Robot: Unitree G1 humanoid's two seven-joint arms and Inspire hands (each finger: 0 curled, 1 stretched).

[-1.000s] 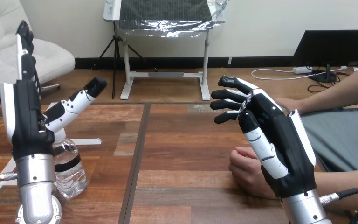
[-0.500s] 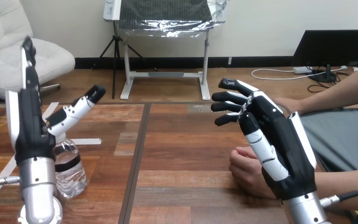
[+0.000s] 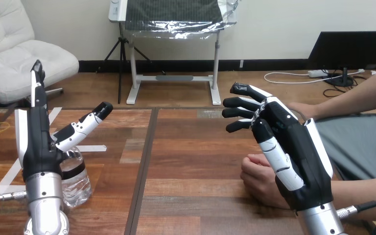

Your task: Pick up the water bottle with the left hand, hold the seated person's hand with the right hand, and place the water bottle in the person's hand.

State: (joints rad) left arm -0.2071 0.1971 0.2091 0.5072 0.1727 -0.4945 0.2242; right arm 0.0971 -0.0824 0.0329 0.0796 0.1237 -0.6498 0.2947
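1. At the far left, the robot's black-and-white left hand is held about level over the near left part of the dark wooden plank table. Its fingers point forward and its thumb stretches out to the right. We read it as released, grasping nothing.
2. Just right of that hand, the clear plastic water bottle with a dark label band stands upright on the table. It is partly hidden behind the palm and silver wrist. The thumb reaches across above its top, and we cannot tell whether they touch.
3. We judge the pick has not yet begun. The bottle sits close against the wrist rather than between thumb and fingers, so a sideways sweep of the arm could knock it over or roll it off the near edge. Thin plastic may also buckle and slip if the fingers close too high.
4. Right of centre, the person's hand rests on the table as a loose fist, its far side hidden.
5. Over it is the robot's right hand, with its fingers spread and pointing left. It is released and holding nothing. We cannot tell whether the two touch.
6. The fist offers no open palm. If the right hand closes now it will not reach the knuckles, and a bottle delivered there would have nowhere to settle.
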